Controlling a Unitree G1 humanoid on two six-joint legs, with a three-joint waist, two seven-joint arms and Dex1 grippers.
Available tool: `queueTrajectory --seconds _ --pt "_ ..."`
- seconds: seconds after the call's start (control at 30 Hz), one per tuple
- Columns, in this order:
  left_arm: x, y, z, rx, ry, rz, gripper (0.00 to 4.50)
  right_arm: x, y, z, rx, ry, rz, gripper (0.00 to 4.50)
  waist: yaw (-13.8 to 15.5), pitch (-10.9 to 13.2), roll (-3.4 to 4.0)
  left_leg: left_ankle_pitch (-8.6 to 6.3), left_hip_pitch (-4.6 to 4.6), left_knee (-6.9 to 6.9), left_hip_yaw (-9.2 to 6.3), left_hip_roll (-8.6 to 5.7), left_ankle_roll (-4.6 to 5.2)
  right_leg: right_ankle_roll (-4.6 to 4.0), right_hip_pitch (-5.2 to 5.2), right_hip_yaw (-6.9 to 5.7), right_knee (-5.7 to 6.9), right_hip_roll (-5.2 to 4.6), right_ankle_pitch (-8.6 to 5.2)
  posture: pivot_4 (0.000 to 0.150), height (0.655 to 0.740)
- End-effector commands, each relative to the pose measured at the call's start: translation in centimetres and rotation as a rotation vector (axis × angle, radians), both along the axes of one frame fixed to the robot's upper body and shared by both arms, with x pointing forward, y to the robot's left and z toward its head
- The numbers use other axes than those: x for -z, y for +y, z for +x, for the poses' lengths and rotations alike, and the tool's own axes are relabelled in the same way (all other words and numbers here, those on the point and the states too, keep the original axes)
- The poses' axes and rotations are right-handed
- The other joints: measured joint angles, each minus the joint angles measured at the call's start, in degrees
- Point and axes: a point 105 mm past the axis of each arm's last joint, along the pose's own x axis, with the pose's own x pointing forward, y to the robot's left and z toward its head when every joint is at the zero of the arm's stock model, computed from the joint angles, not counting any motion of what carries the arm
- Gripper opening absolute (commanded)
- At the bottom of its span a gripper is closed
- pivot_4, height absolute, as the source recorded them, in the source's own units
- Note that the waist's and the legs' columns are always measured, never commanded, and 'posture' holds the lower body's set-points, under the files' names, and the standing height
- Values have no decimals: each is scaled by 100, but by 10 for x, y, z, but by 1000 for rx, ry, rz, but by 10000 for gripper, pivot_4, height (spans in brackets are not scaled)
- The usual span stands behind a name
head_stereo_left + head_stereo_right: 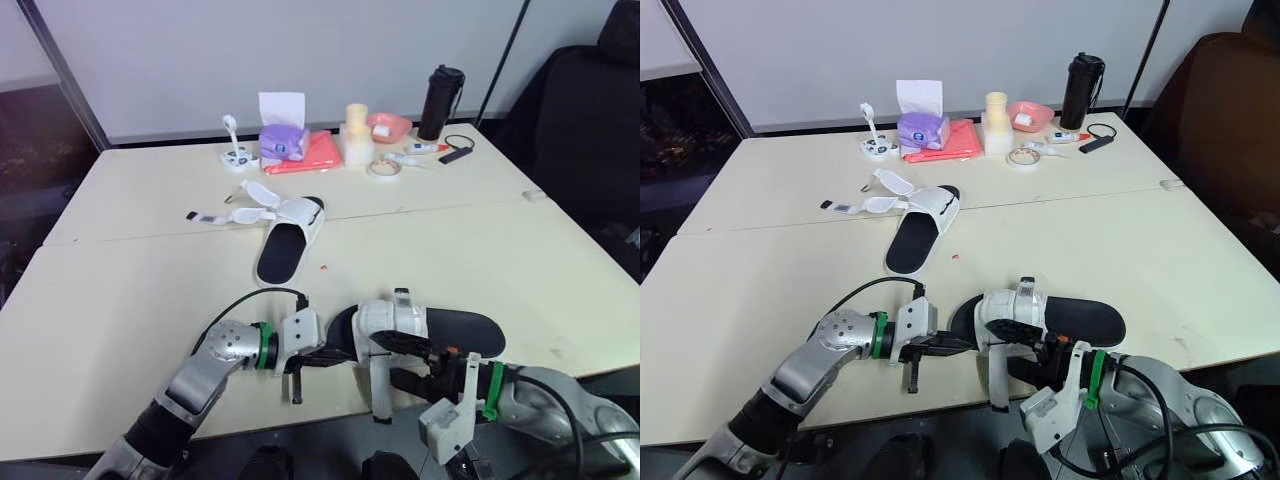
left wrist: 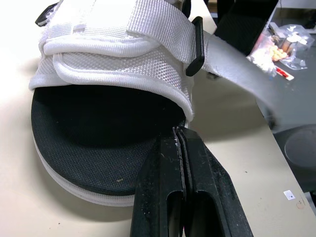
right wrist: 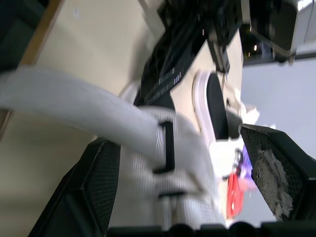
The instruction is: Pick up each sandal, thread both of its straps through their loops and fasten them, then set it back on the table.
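A sandal (image 1: 440, 328) with a black sole and white straps lies at the table's front edge. One white strap (image 1: 381, 392) runs through a black loop (image 3: 166, 147) and hangs over the edge. My left gripper (image 2: 180, 132) is shut, its tips resting against the rim of the sole by the strap band (image 2: 113, 49). My right gripper (image 3: 180, 140) is open, with its fingers (image 3: 98, 187) on either side of the strapped part of this sandal. A second sandal (image 1: 288, 238) lies farther back at mid-table, its straps (image 1: 225, 213) undone and spread to the left.
At the back of the table stand a purple tissue box (image 1: 282, 140), a red cloth (image 1: 318, 152), a cream cylinder (image 1: 357, 135), a pink bowl (image 1: 388, 126), a tape roll (image 1: 384, 168) and a black tumbler (image 1: 440, 100). A dark chair (image 1: 585, 120) stands at the right.
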Motion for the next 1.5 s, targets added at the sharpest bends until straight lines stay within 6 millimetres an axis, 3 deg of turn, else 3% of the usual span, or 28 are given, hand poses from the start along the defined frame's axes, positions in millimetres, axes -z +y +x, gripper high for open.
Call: queueTrajectory --seconds 0.03,0.2,0.23,0.33,0.5,0.53,0.83,1.0,1.5 --pt "16 4 -5 2 45 56 0 5 5 -9 -66 14 -7 40747 -5 0 0 0 0 -1 0 0 0 0 0 0 -1 0 0 1500 7400" --pt "16 5 -6 -4 46 56 0 8 5 -10 -91 22 -9 40747 -10 0 0 0 0 -1 0 0 0 0 0 0 -1 0 0 1500 7400" --pt "16 5 -6 -6 46 56 0 9 5 -9 -93 22 -12 38396 -11 0 0 0 0 -1 0 0 0 0 0 0 -1 0 0 1500 7400" --pt "16 6 -6 -8 46 56 0 9 4 -7 -100 12 -16 27655 -14 0 0 0 0 -1 0 0 0 0 -1 0 -1 0 0 1500 7400" --pt "16 6 -6 -12 49 54 0 9 5 -9 -121 5 -9 2213 -11 0 0 0 0 -2 0 0 0 0 -1 0 -1 0 0 1500 7400" --pt "16 6 -6 -12 49 54 0 8 5 -10 -125 4 -5 946 -11 0 0 0 0 -2 0 0 0 0 -1 0 -1 0 0 1500 7400" --pt "17 5 -5 -9 58 54 0 -32 21 -14 -196 63 154 946 -20 0 0 0 0 -1 -1 0 0 -1 1 1 -1 0 0 1500 7400" --pt "17 4 -4 -8 52 57 0 -49 27 -3 -193 104 184 946 -10 1 0 0 -1 -2 -2 0 0 0 0 0 -1 0 0 1500 7400" --pt "17 4 -3 -20 46 51 0 -41 -10 72 224 544 332 946 -46 2 -1 0 -1 -2 -3 1 0 -1 -4 1 0 -1 1 1500 7400"
